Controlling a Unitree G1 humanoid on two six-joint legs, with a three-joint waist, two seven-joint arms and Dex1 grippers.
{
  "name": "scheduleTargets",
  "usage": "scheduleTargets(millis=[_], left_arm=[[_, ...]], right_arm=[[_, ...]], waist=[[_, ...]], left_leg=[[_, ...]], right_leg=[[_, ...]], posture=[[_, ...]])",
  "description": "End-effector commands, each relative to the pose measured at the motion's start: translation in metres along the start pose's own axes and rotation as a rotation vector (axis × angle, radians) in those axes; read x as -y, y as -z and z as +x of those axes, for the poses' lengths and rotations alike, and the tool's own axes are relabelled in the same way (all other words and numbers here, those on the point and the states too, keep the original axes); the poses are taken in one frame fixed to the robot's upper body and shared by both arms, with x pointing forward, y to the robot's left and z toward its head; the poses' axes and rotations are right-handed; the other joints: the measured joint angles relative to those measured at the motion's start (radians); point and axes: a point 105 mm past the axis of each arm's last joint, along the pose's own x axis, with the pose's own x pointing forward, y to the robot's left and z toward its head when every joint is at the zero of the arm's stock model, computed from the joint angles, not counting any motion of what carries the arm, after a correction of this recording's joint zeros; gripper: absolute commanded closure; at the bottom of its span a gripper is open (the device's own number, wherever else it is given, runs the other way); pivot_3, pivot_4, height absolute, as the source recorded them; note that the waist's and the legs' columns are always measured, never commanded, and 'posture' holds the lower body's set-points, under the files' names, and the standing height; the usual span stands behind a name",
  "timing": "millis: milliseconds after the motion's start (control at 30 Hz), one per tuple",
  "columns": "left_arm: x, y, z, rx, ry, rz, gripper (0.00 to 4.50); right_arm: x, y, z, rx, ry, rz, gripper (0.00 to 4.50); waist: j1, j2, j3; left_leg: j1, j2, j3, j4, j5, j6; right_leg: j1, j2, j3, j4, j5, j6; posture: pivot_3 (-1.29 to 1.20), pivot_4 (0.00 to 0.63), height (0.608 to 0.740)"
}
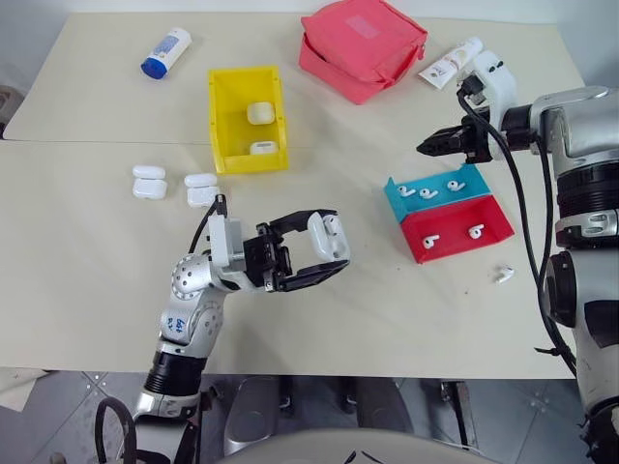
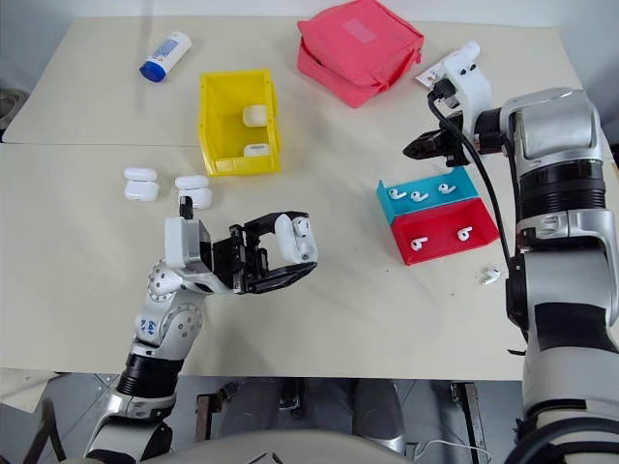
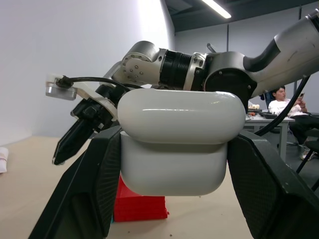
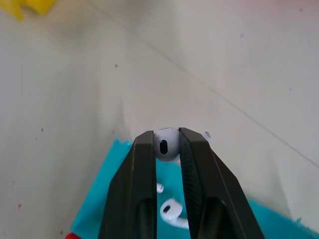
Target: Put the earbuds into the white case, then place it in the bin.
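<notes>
My left gripper is shut on a white case, held above the table's near middle; its lid appears hinged open. In the left wrist view the white case sits wedged between both black fingers. My right gripper hovers just behind the teal tray, shut on one of the earbuds. Three more earbuds lie in the teal tray and two earbuds in the red tray. The yellow bin stands at the back left with two cases inside.
Two spare cases lie left of my left gripper. One loose earbud rests on the table right of the red tray. A pink pouch, a white tube and a blue-capped bottle sit along the far side.
</notes>
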Motion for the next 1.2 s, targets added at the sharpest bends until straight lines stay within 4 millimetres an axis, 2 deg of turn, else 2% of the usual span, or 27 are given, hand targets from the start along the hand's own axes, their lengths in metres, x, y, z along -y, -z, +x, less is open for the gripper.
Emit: scheduleTargets(millis=[33, 200, 367, 667, 767, 1033, 1200], left_arm=[[0.000, -0.003, 0.003, 0.018, 0.018, 0.026, 1.69], [0.001, -0.002, 0.005, 0.024, 0.022, 0.023, 1.69], [0.002, -0.002, 0.004, 0.023, 0.019, 0.023, 1.69], [0.002, -0.002, 0.003, 0.018, 0.010, 0.028, 1.69], [0.002, -0.002, 0.003, 0.017, 0.009, 0.029, 1.69], [0.002, -0.002, 0.003, 0.019, 0.011, 0.030, 1.69], [0.002, -0.002, 0.002, 0.017, 0.011, 0.029, 1.69]], right_arm=[[0.005, 0.014, -0.004, -0.066, 0.064, -0.096, 4.19], [0.011, 0.035, 0.006, -0.141, 0.114, -0.149, 4.19], [0.013, 0.034, 0.016, -0.129, 0.133, -0.129, 4.19], [0.015, 0.035, 0.019, -0.147, 0.131, -0.149, 4.19], [0.013, 0.034, 0.018, -0.155, 0.122, -0.163, 3.21], [0.012, 0.027, 0.011, -0.154, 0.117, -0.250, 3.21], [0.009, 0.024, 0.003, -0.195, 0.072, -0.425, 3.21]], waist=[[0.002, 0.000, 0.000], [-0.003, 0.000, 0.000], [-0.006, 0.000, 0.000], [-0.005, 0.000, 0.000], [-0.006, 0.000, 0.000], [-0.005, 0.000, 0.000], [-0.005, 0.000, 0.000]], left_leg=[[0.000, 0.000, 0.000, 0.000, 0.000, 0.000], [0.000, 0.000, 0.001, 0.000, 0.000, 0.000], [0.000, 0.001, 0.001, 0.000, 0.000, 0.000], [0.000, 0.000, 0.001, 0.000, 0.000, 0.000], [0.000, 0.000, 0.001, 0.000, 0.000, 0.000], [0.000, 0.000, 0.001, 0.000, 0.000, 0.000], [0.000, 0.000, 0.001, 0.000, 0.000, 0.000]], right_leg=[[0.000, 0.000, 0.000, 0.000, 0.000, 0.000], [0.000, 0.000, 0.000, 0.000, 0.000, 0.000], [0.000, 0.001, 0.000, 0.000, 0.000, 0.000], [0.000, 0.000, 0.000, 0.000, 0.000, 0.000], [0.000, 0.001, 0.000, 0.000, 0.000, 0.000], [0.000, 0.000, 0.000, 0.000, 0.000, 0.000], [0.000, 0.000, 0.000, 0.000, 0.000, 0.000]], posture=[[0.00, 0.150, 0.740], [0.00, 0.150, 0.740], [0.00, 0.150, 0.740], [0.00, 0.150, 0.740], [0.00, 0.150, 0.740], [0.00, 0.150, 0.740], [0.00, 0.150, 0.740]])
